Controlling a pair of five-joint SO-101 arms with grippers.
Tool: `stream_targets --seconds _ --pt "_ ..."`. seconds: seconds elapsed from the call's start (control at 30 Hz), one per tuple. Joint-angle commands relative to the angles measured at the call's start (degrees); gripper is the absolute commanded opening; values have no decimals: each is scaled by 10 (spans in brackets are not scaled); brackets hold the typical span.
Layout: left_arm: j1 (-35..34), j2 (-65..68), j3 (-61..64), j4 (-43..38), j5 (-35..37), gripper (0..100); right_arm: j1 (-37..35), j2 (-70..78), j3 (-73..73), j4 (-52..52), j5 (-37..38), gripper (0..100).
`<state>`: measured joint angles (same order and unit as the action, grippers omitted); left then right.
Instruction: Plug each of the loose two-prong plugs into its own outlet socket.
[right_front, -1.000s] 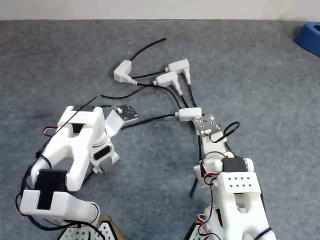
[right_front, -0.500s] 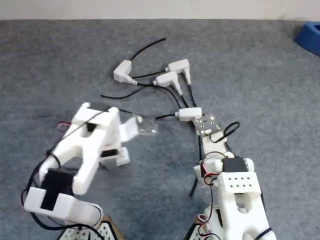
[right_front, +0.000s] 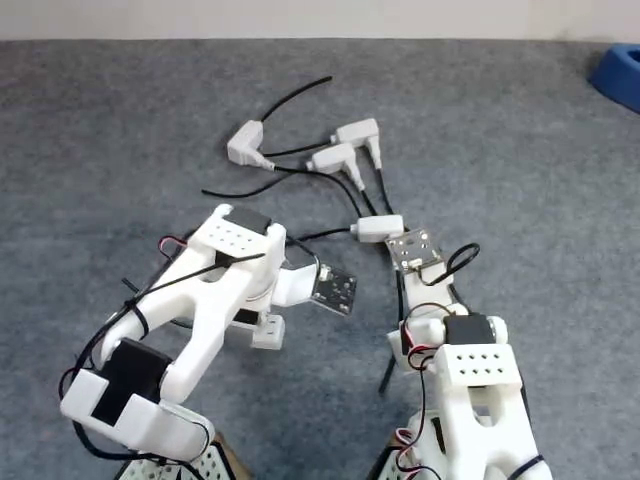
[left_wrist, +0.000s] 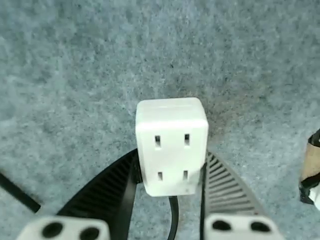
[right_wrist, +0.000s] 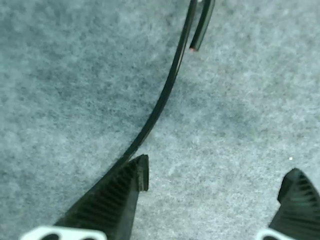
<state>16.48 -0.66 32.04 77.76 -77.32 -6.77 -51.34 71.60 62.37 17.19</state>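
- Swung rightward since a second ago, the left arm now sits near the middle of the tabletop (right_front: 520, 150), close to the right arm.
- White outlet socket (left_wrist: 171, 145): held in the left hand (left_wrist: 171, 159), slotted face turned up toward the wrist camera, long axis running along the fingers, its cord leaving the end nearer the wrist.
- Left hand is narrow, clamped on the socket's two sides over the grey tabletop.
- Right hand (right_wrist: 218, 176) is spread wide, holding nothing, above a black cord (right_wrist: 165, 95).
- Three white outlet sockets, each with a plug in it, lie clustered on the far side; a fourth socket (right_front: 378, 228) lies crosswise ahead of the right arm.
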Motion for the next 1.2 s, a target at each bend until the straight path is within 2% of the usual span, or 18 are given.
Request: stream_targets --seconds 0.0,0.2,0.47,0.57,0.63,0.73,0.87,0.9,1.03,1.17 --pt "7 -14 -19 -4 -11 112 -6 -11 -6 4 6 392" --pt "4 -14 -15 -18 13 221 -6 -11 -5 4 6 392" --pt "-1 -14 -15 -18 14 221 -6 -11 -4 4 6 392" --pt "-44 -15 -29 -30 15 221 -6 -11 -4 4 6 392" --pt "-111 -14 -54 -78 35 221 -6 -11 -4 4 6 392" --pt "-244 -12 -100 -166 138 223 -6 -11 -4 4 7 392" --pt "-450 22 -192 -173 258 223 -6 -11 -4 4 7 392" --pt "-501 40 -217 -173 265 223 -6 -11 -4 4 7 392" --pt "-673 162 -357 -172 219 223 -6 -11 -3 4 19 392" --pt "-764 311 -552 -135 203 223 -6 -11 -3 4 20 392"
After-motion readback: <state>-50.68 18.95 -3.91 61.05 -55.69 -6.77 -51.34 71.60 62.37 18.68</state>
